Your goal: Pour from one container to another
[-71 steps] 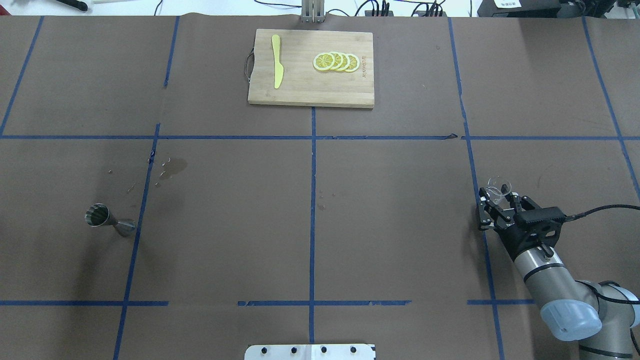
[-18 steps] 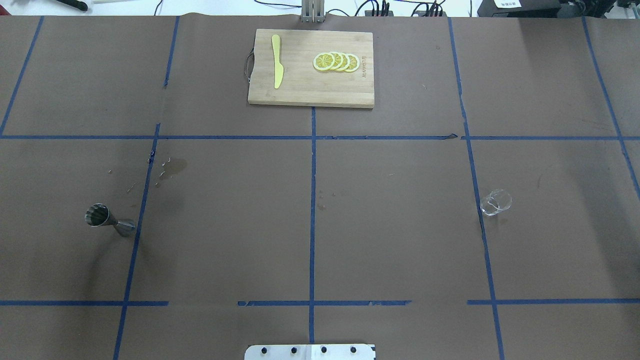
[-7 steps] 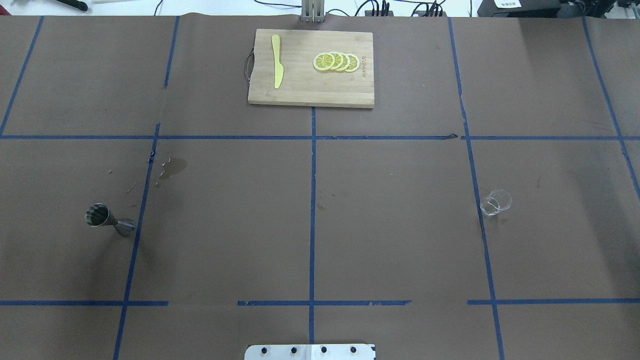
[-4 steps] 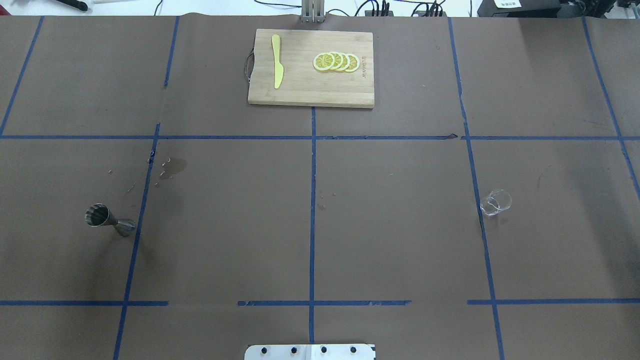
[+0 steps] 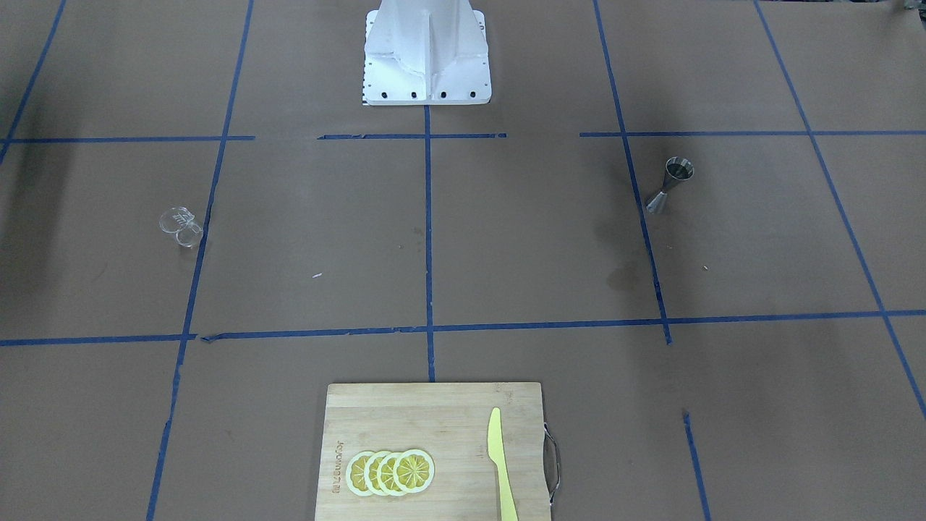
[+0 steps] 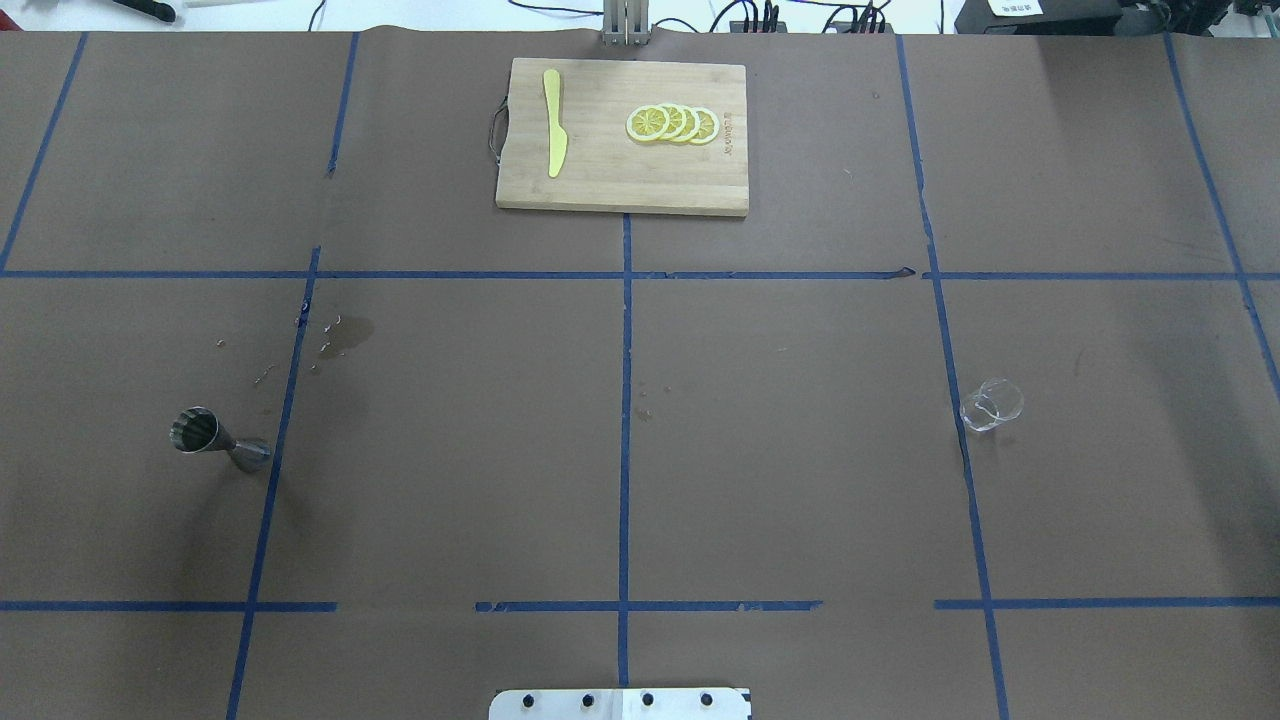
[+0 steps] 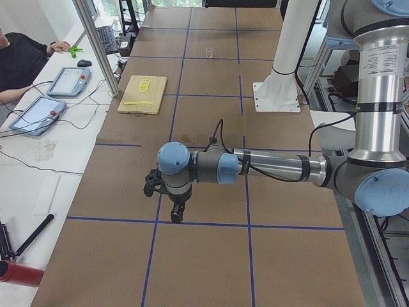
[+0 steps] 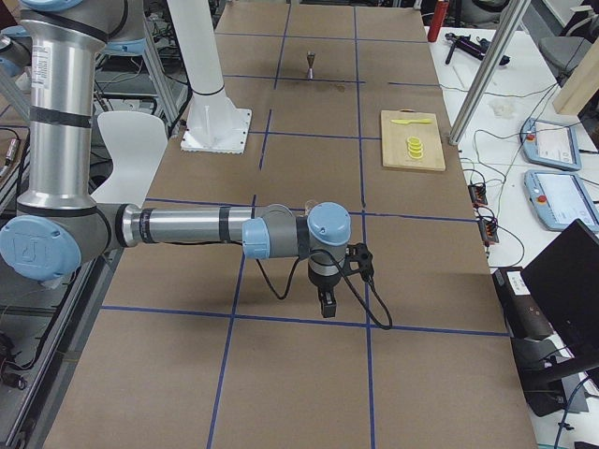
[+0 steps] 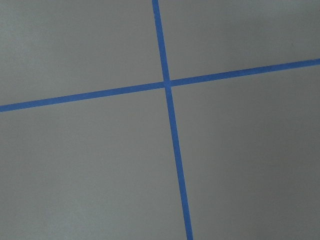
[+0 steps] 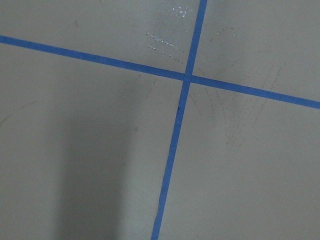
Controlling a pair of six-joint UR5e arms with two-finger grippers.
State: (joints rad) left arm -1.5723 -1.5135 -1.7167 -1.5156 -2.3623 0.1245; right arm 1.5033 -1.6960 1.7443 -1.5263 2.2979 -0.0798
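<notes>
While the cup [image 6: 992, 405] stands well apart, the right gripper [image 8: 325, 307] — width untellable — points down.

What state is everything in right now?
clear cup: upright, not held.
jigger: upright, not held.
knife: flat on cutting board.
lemon slices: overlapping on the board.
left end effector: over bare table, opening unclear.
right end effector: over bare table, opening unclear.
</notes>
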